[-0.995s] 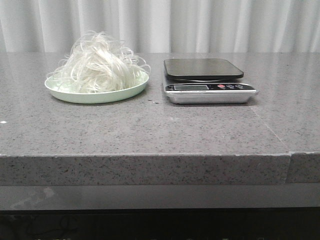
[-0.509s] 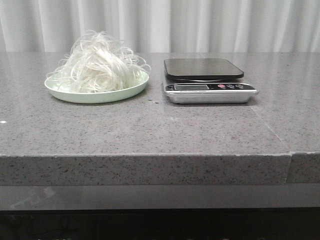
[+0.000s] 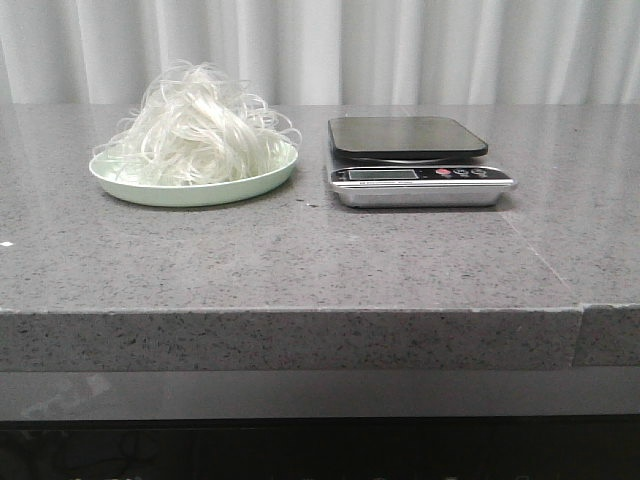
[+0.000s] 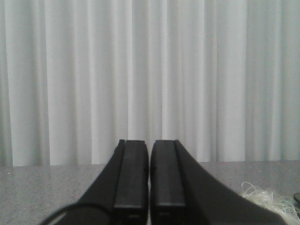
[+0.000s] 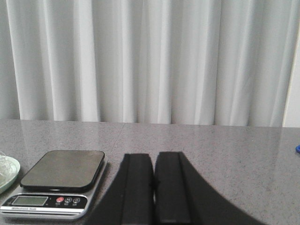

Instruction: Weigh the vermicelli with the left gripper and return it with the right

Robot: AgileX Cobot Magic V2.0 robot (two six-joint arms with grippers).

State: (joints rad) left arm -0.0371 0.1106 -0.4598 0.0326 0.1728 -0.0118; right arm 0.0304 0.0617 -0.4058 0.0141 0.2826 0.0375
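The vermicelli [image 3: 196,128] is a fluffy white tangle heaped on a pale green plate [image 3: 190,190] at the table's back left. A few strands show at the edge of the left wrist view [image 4: 262,197]. A silver kitchen scale [image 3: 415,172] with a bare black platform [image 3: 405,138] stands to the right of the plate; it also shows in the right wrist view [image 5: 56,183]. My left gripper [image 4: 149,143] is shut and empty, low over the table and apart from the vermicelli. My right gripper [image 5: 153,157] is shut and empty, to the right of the scale. Neither arm shows in the front view.
The grey stone table [image 3: 300,260] has a seam at its front right [image 3: 580,310]. A white curtain [image 3: 320,50] hangs behind it. A small blue object [image 5: 297,148] lies at the far edge of the right wrist view.
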